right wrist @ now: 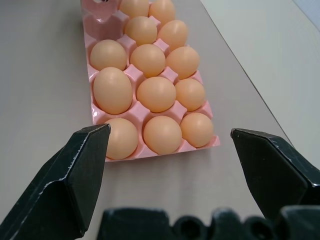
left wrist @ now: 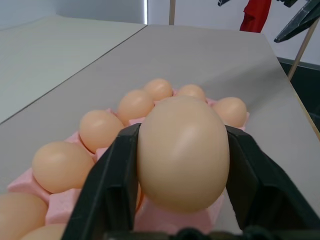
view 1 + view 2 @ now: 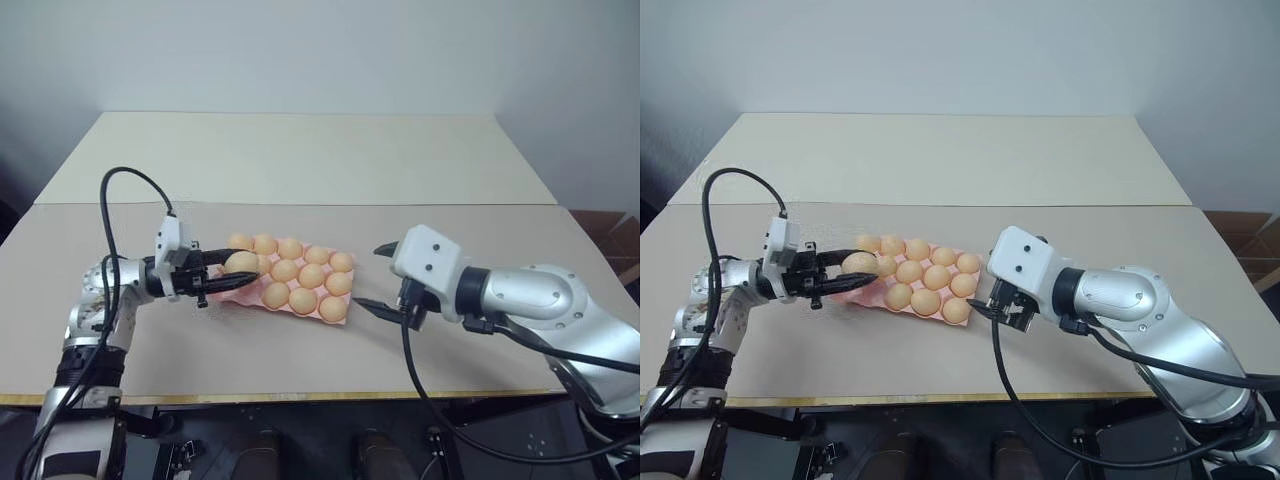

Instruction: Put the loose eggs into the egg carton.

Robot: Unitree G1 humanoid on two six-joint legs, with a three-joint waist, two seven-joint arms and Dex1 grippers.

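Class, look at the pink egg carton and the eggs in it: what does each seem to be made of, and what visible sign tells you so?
Egg carton: looks like soft moulded foam, matte pink, with thick rounded ridges between cups; pulp cannot be ruled out.
Eggs: smooth, uniform pale orange-tan shells with a faint soft sheen and no speckles; real or plastic cannot be told.

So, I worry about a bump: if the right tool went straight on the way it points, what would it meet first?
Probably the near end of the egg carton and its eggs; the open right tool points at it over bare table, though depth is unclear.
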